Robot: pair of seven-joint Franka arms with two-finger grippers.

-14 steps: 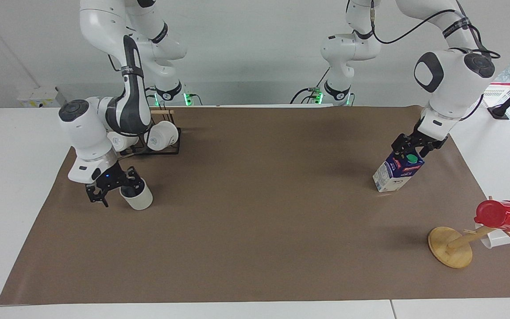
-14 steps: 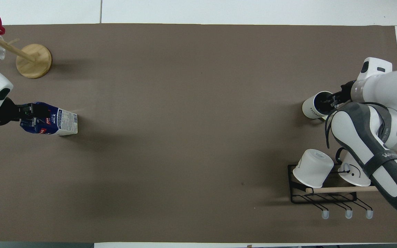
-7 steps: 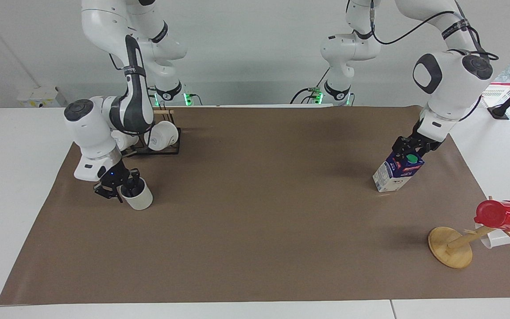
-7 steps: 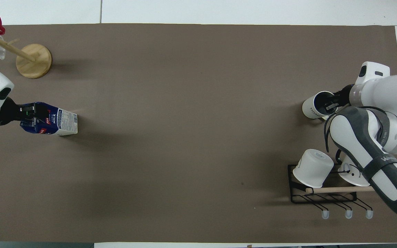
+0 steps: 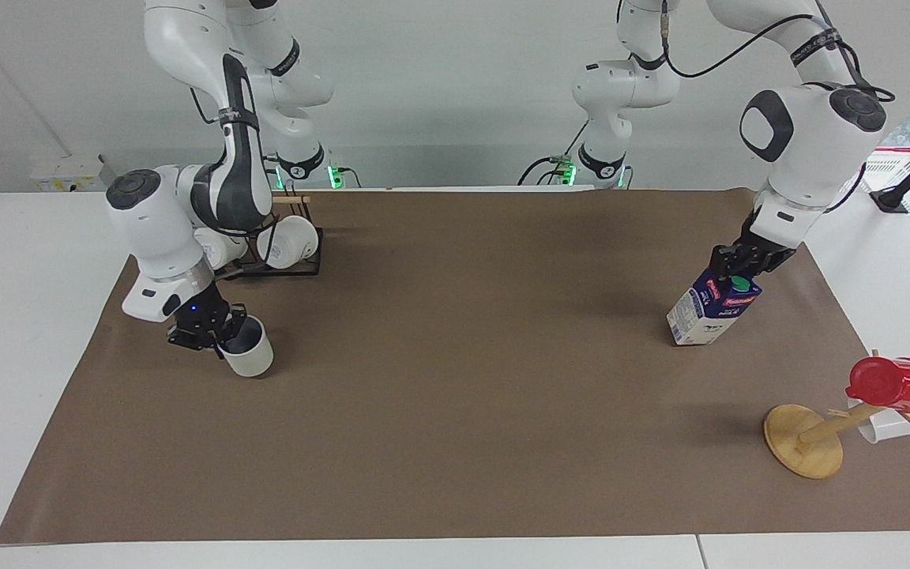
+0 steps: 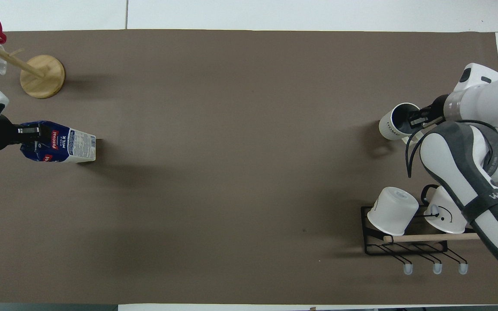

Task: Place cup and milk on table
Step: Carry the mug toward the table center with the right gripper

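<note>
The off-white cup (image 5: 248,353) hangs tilted in my right gripper (image 5: 223,335), which is shut on its rim, low over the brown mat (image 5: 463,379) at the right arm's end of the table. In the overhead view the cup (image 6: 392,123) shows its grey-blue inside, with my right gripper (image 6: 414,120) at the rim. My left gripper (image 5: 736,270) is shut on the gabled top of the blue and white milk carton (image 5: 709,310), which is upright with its base at the mat. The carton (image 6: 65,144) and left gripper (image 6: 24,134) also show in the overhead view.
A black wire rack (image 5: 291,269) with two white mugs (image 6: 394,211) stands nearer to the robots than the cup. A wooden mug tree (image 5: 804,442) with a red cup (image 5: 893,385) stands farther from the robots than the milk, at the left arm's end.
My right gripper closed onto the cup's rim and moved it a little away from the robots. My left gripper shifted the milk carton slightly away from the robots, still upright.
</note>
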